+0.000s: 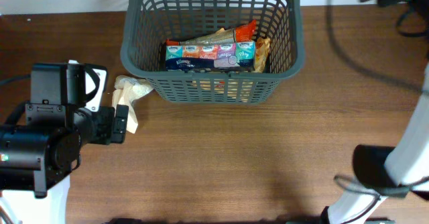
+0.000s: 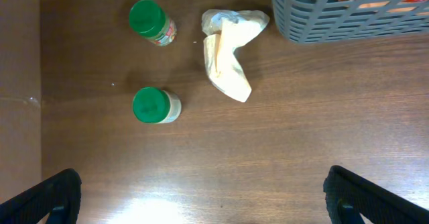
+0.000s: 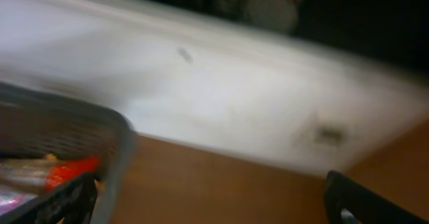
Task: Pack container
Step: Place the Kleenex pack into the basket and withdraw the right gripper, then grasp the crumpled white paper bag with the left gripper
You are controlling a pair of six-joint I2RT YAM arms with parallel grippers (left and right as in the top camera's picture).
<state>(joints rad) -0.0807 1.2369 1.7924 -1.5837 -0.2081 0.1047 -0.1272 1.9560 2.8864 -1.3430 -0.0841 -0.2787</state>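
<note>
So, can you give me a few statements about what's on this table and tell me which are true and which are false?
1. The dark grey basket already holds a multipack of tissues. True.
2. Both green-lidded jars are inside the basket. False: they sit on the table outside it.
3. The left gripper is holding a jar. False: it is open and empty.
4. A crumpled cream cloth lies on the table beside the basket. True.
</note>
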